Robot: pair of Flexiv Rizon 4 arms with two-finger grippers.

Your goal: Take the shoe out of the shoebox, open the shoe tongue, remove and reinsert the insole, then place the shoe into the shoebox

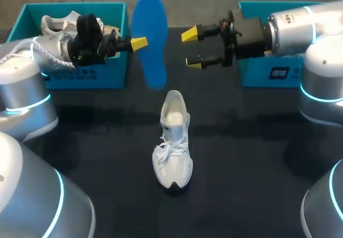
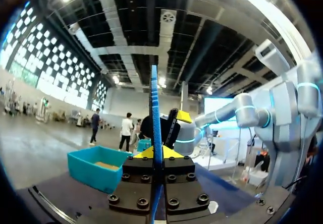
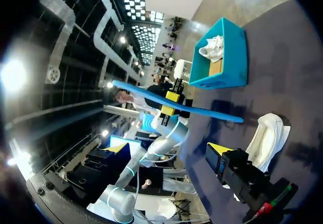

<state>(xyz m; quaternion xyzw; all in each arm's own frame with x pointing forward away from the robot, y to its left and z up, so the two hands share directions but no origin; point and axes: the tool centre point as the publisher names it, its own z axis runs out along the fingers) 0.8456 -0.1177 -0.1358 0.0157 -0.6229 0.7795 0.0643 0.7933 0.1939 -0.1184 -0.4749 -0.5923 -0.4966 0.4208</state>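
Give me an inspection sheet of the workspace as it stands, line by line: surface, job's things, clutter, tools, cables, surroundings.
Surface: black table, with no spills or marks seen.
Job's things: white shoe stands on the middle of the table, toe towards the camera. The blue insole is out of it, held up in the air. The left box holds a second shoe. The right box is partly behind my right arm, contents hidden.
Clutter: nothing seen.
Tools: left tool is shut on the blue insole's edge. The right tool is open, empty and apart from the insole.
Cables: nothing seen on the table.
Surroundings: nothing seen reaching over the table.
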